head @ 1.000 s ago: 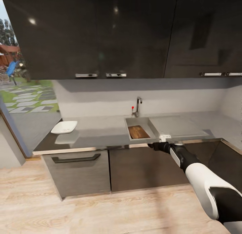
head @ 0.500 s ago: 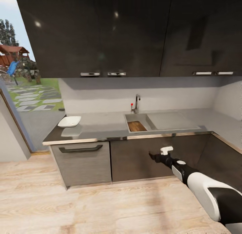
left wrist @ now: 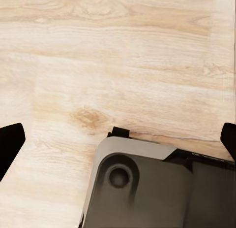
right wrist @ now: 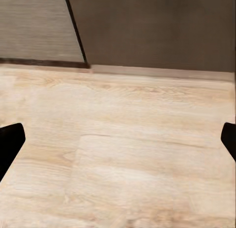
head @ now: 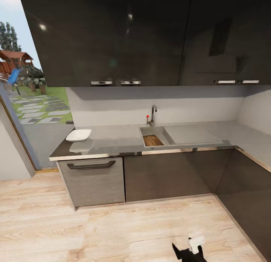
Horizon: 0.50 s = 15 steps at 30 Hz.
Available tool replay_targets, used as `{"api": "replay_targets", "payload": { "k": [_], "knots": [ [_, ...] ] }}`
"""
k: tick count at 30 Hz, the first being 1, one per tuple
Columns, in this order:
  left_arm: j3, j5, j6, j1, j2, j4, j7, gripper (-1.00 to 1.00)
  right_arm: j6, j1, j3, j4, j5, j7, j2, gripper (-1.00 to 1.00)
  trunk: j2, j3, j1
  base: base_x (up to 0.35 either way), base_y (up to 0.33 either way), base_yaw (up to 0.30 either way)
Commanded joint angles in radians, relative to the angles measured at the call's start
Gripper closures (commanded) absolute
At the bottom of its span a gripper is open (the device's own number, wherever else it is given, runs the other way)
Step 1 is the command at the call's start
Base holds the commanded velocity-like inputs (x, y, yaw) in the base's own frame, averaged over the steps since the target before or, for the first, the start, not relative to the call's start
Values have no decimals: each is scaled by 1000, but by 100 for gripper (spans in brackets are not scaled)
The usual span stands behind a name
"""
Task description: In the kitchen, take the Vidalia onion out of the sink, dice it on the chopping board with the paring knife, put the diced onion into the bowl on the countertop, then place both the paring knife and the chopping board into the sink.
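Right gripper low over floor, jaws apart, empty; sink with chopping board far ahead, slightly leftward; left gripper jaws apart too

No text, label, brand, number or sign can be read in these pictures. The dark glossy wall cabinets carry only light reflections, the grey glossy countertop is plain, and the chrome tap has only a small red dot, which is not a letter or a figure. The light wood floor shows only its grain, and the dark grey robot base carries no marking that I can read.
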Motion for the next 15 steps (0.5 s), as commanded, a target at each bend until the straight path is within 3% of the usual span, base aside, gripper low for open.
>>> {"api": "replay_targets", "payload": {
  "k": [1, 4, 7, 9, 10, 11, 13, 15],
  "knots": [
    [-7, 5, -6, -1, -1, -13, 2, -100, -48, 50, -4, 1, -1, -6, -1, -100, -2, -2, 1, 0, 0, 0],
    [-8, 5, -8, -1, -3, -26, 1, -100, -132, 167, -6, 2, -8, -30, 2, -100, -2, -2, 1, 0, 0, 0],
    [-11, 3, -9, -1, -3, -29, 0, -100, -159, 252, -8, 2, -28, -55, 2, -100, -2, -2, 1, 0, 0, 0],
    [-13, 1, -8, -1, -2, -28, -1, -100, -176, 295, -9, 2, -84, -75, 2, -100, -2, -2, 1, 0, 0, 0],
    [-13, 0, -8, -1, 0, -28, -1, -100, -180, 307, -11, 2, -144, -122, 0, -100, -2, -2, 1, 0, 0, 0],
    [-14, 0, -8, -1, 1, -28, -1, -100, -180, 309, -11, 1, -167, -145, 0, -100, -2, -2, 1, 0, 0, 0],
    [-14, -1, -8, -1, 3, -27, -1, -100, -180, 315, -11, -1, -254, -242, -1, -100, -2, -2, 1, 0, 0, 0],
    [-16, -1, -9, -1, 7, -23, -1, -100, -177, 318, -9, -2, -304, -301, -1, -100, -2, -2, 1, 0, 0, 0]
  ]
}}
